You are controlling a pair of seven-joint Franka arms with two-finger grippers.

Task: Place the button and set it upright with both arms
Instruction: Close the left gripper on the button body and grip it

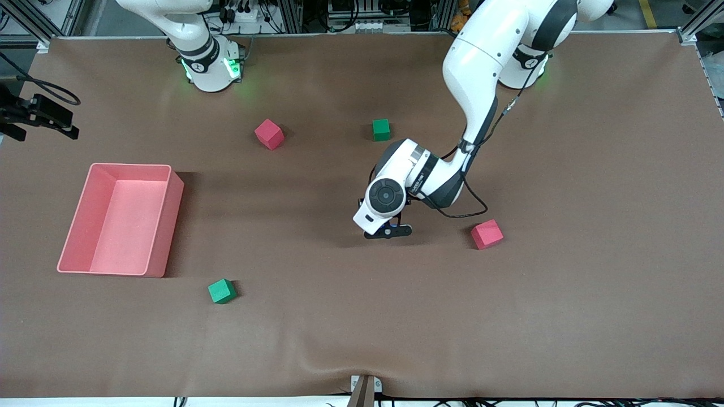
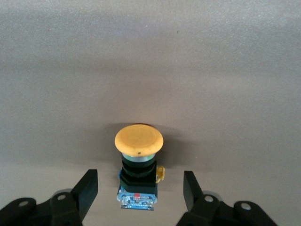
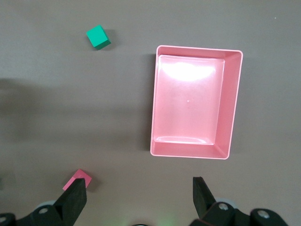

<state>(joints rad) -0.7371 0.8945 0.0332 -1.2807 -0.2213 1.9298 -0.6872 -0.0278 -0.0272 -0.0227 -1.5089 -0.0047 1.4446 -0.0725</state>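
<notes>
The button [image 2: 138,141] has a round orange cap on a black body with a blue block at its foot. It rests on the brown table between the fingers of my left gripper [image 2: 140,181]. Those fingers [image 2: 89,186] are open, with a gap on each side of the body. In the front view the left gripper [image 1: 389,229] is low at the middle of the table, and its hand hides the button. My right gripper [image 3: 138,181] hangs open and empty high over the right arm's end of the table; the front view shows it at the far left edge.
A pink bin [image 1: 164,226] [image 3: 233,103] stands empty toward the right arm's end. Red cubes [image 1: 269,134] [image 1: 487,234] and green cubes [image 1: 381,129] [image 1: 222,291] lie scattered around the left gripper. The right wrist view shows a green cube [image 3: 98,36] and a red cube [image 3: 83,175].
</notes>
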